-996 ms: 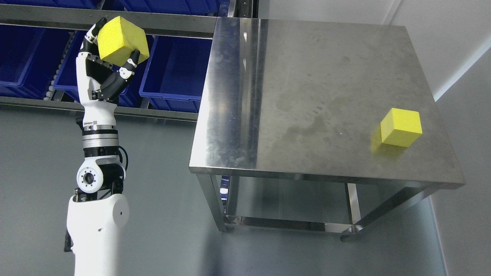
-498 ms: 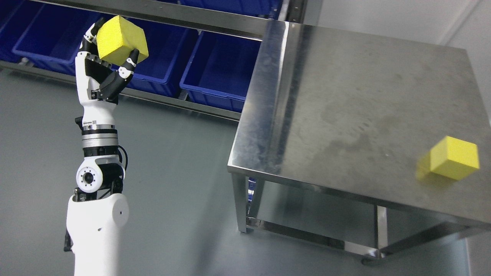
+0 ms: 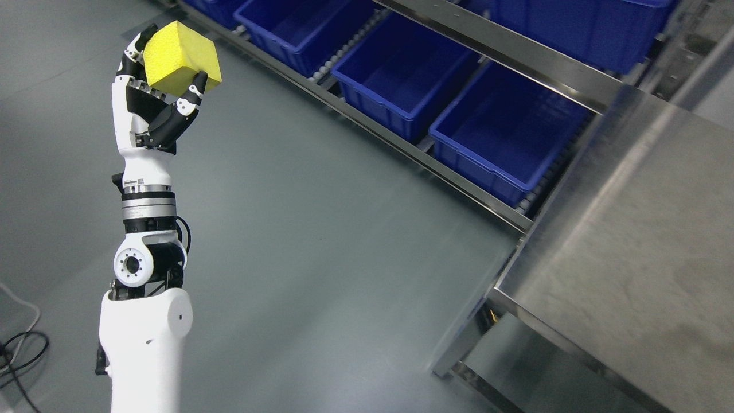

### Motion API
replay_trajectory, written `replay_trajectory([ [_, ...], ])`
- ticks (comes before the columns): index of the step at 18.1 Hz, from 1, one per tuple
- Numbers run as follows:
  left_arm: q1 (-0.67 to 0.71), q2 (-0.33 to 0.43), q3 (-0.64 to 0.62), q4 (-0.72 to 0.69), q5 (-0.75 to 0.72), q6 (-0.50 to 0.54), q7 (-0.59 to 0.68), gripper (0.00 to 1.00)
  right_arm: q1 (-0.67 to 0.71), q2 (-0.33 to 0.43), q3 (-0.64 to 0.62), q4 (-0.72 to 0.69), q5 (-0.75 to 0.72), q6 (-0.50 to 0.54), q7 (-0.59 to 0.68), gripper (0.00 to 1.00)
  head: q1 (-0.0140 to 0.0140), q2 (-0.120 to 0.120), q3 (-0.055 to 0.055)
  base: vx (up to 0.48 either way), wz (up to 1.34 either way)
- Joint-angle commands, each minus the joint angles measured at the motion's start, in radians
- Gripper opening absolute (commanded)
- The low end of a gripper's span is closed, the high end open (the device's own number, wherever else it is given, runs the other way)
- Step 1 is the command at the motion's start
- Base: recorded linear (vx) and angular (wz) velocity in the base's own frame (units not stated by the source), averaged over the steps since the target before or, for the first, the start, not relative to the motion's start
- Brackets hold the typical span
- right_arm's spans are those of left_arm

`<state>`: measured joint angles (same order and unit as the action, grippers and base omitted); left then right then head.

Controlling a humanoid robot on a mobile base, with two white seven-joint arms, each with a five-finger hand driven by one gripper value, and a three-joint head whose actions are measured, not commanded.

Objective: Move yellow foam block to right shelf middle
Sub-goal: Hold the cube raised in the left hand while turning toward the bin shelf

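Observation:
My left hand (image 3: 155,86) is raised at the upper left of the head view, its fingers shut on a yellow foam block (image 3: 180,57). The block is held up in the air over the grey floor, left of the shelf rack. The metal shelf rack (image 3: 436,160) runs diagonally across the top of the view and holds blue bins (image 3: 401,86). My right arm is not in view.
A steel table (image 3: 631,269) fills the lower right, its corner at the middle right. Several open blue bins sit in a row on the rack's lower level, more on the level above (image 3: 573,23). A cable (image 3: 17,350) lies on the floor at the lower left.
The camera has turned left: the table and rack slid to the right and the second yellow block on the table left the view. My left hand keeps the block in the same grasp.

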<state>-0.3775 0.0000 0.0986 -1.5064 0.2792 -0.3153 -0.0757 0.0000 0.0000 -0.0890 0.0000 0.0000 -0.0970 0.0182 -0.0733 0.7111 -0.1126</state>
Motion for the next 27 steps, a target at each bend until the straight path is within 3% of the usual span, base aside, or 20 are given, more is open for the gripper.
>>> replay_trajectory([
  [1,-0.003,0.017,-0.005,0.005,0.0,0.001,0.001,0.4,-0.001,-0.017,0.0,-0.017,0.0,0.0,0.0,1.0,0.0,0.0,0.0,0.09,0.9],
  [15,-0.004,0.017,-0.007,0.005,0.0,-0.001,0.001,0.4,-0.001,-0.017,0.0,-0.017,0.0,0.0,0.0,1.0,0.0,0.0,0.0,0.133,0.71],
  [27,-0.004,0.017,-0.007,0.003,0.0,-0.004,0.001,0.4,-0.001,-0.017,0.0,-0.017,0.0,0.0,0.0,1.0,0.0,0.0,0.0,0.248,0.19],
])
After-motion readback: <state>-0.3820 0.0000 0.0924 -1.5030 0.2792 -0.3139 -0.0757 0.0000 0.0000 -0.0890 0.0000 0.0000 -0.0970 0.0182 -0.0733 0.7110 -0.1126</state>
